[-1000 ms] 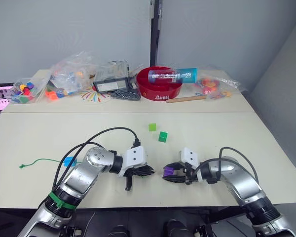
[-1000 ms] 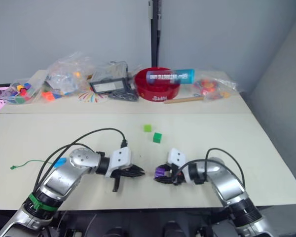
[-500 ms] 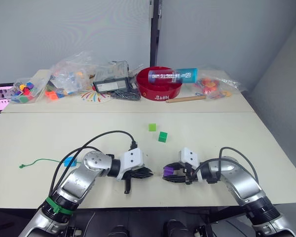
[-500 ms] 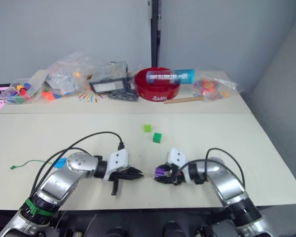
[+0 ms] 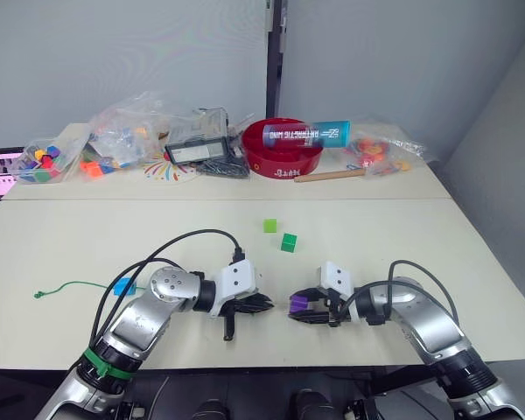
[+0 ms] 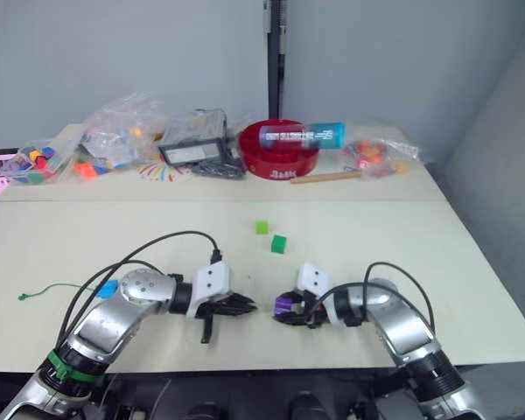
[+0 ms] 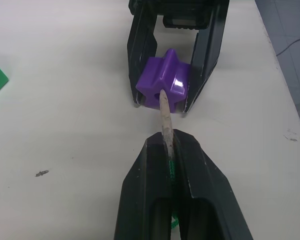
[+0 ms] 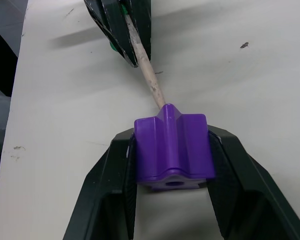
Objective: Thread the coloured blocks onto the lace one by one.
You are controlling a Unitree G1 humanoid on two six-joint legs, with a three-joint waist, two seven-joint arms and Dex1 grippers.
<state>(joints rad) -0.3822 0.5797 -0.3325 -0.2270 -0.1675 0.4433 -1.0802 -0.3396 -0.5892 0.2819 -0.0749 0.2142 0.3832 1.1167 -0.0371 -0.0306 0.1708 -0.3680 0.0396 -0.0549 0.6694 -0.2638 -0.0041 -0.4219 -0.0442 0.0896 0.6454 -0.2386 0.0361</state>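
Upper centre of the head view: red bowl holding a tilted blue can. Upper left: clear bags of mixed toy pieces. Lower centre: right gripper clamped on a purple block; left gripper pinched shut on the pale tip of the green lace, tip touching the block's hole. Mid-frame: light green block and dark green block lying free; blue block at left on the lace. Versus half a second earlier: both grippers unchanged.
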